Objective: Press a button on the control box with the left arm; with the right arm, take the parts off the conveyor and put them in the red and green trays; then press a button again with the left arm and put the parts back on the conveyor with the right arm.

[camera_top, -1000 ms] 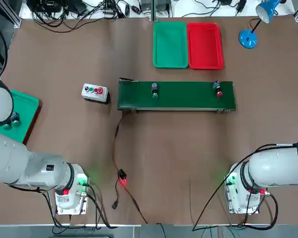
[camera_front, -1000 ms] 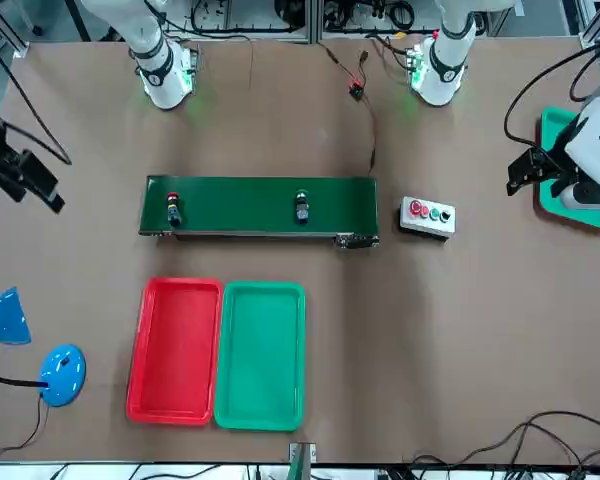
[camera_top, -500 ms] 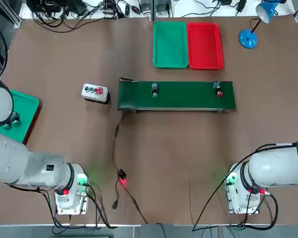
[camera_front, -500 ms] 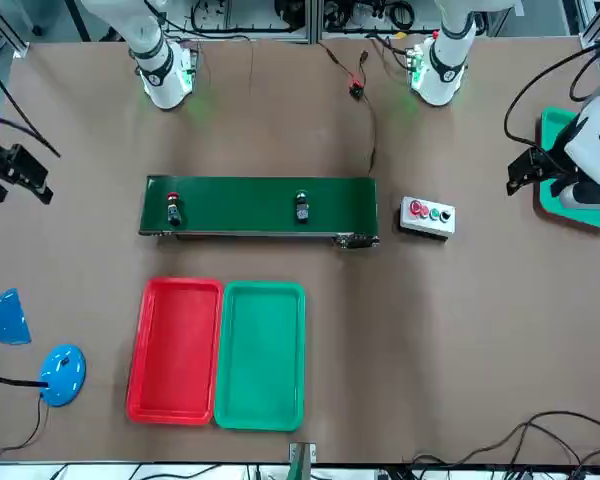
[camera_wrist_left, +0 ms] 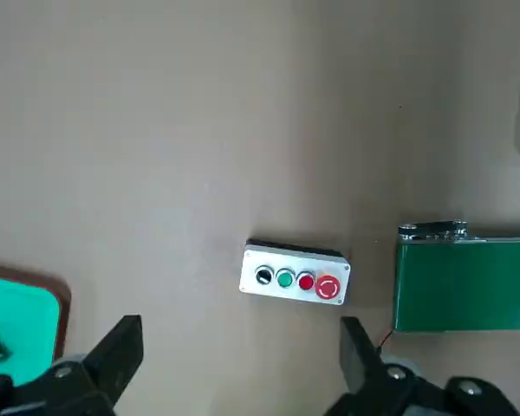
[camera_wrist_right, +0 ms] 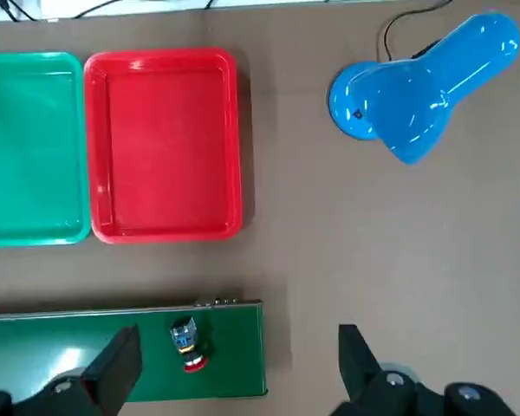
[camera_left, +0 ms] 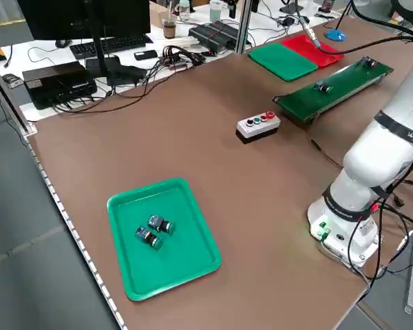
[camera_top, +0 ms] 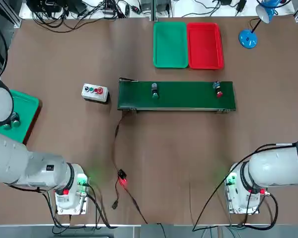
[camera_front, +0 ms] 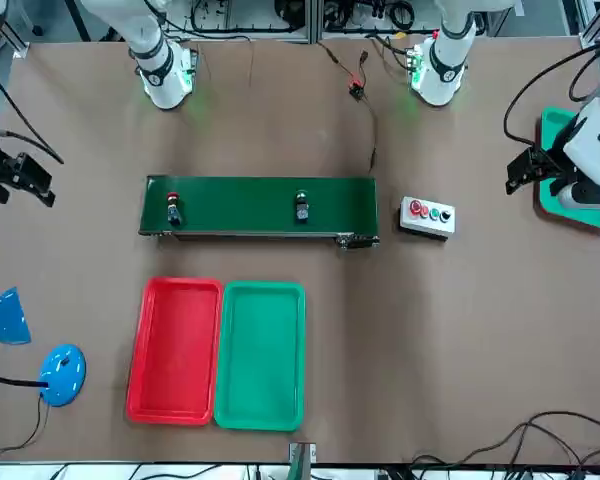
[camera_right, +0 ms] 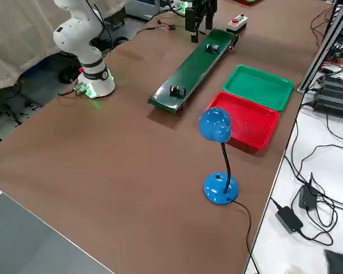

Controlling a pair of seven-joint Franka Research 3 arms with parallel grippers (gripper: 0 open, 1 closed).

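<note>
The grey control box (camera_top: 95, 92) with three small buttons and a red knob sits left of the green conveyor (camera_top: 176, 95). A green-capped part (camera_top: 154, 90) and a red-capped part (camera_top: 217, 89) rest on the belt. Beyond it lie the green tray (camera_top: 170, 44) and red tray (camera_top: 204, 45), both bare. My left gripper (camera_wrist_left: 238, 364) hangs open high over the table, with the control box (camera_wrist_left: 295, 276) below it. At the table's right edge, my right gripper (camera_wrist_right: 234, 368) hovers open above the belt's right end, over the red-capped part (camera_wrist_right: 189, 343).
Another green tray (camera_left: 124, 206) with two small parts (camera_left: 151, 231) lies at the table's left edge. A blue desk lamp (camera_top: 248, 38) stands at the far right corner. A cable with a red-lit plug (camera_top: 122, 179) runs from the conveyor toward the bases.
In the front view my right gripper has drifted a little farther toward the table's edge on my right. The left gripper, parts and trays have not moved.
</note>
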